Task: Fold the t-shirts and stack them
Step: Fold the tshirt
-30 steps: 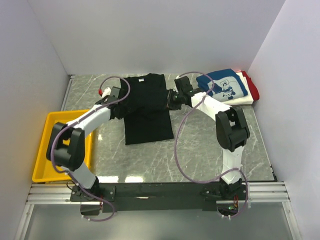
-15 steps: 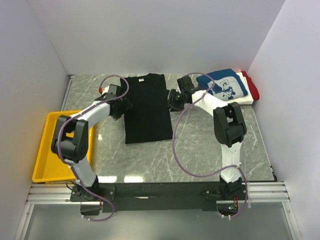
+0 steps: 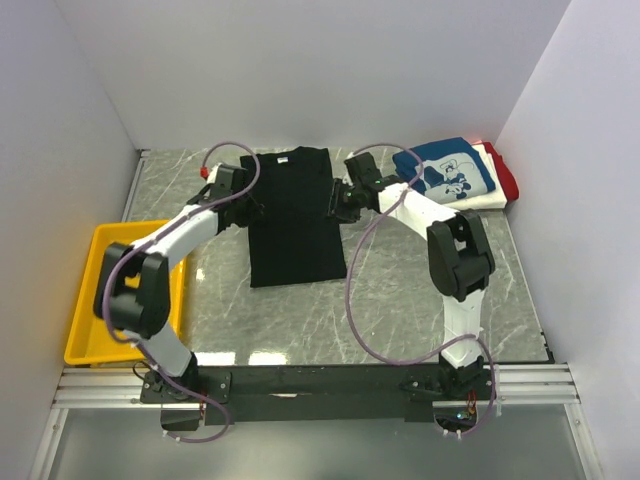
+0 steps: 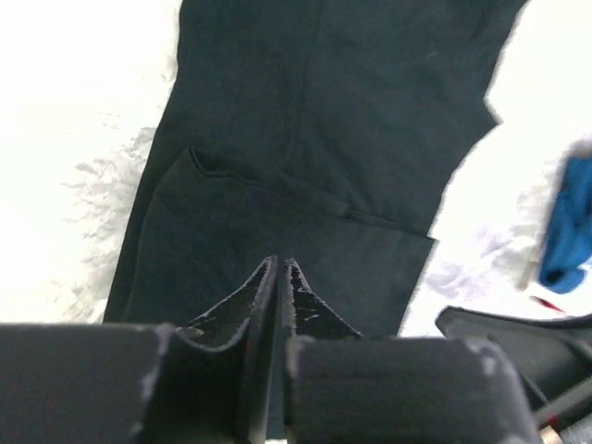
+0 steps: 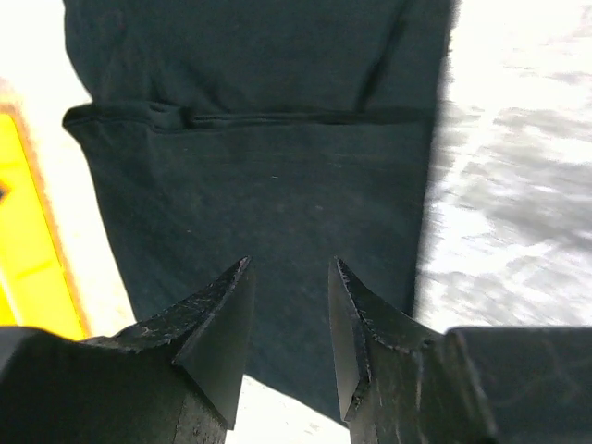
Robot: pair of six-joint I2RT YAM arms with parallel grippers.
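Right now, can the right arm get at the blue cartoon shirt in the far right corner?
Probably yes. The right claw is open and empty at the edge of the black shirt. The blue shirt lies topmost on its pile, close beside that arm.

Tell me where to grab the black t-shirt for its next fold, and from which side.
Probably the two near corners: the black t-shirt lies flat as a long strip, hem already folded up to mid-shirt. Bring the left hand in low from its left long edge, the right hand from its right.
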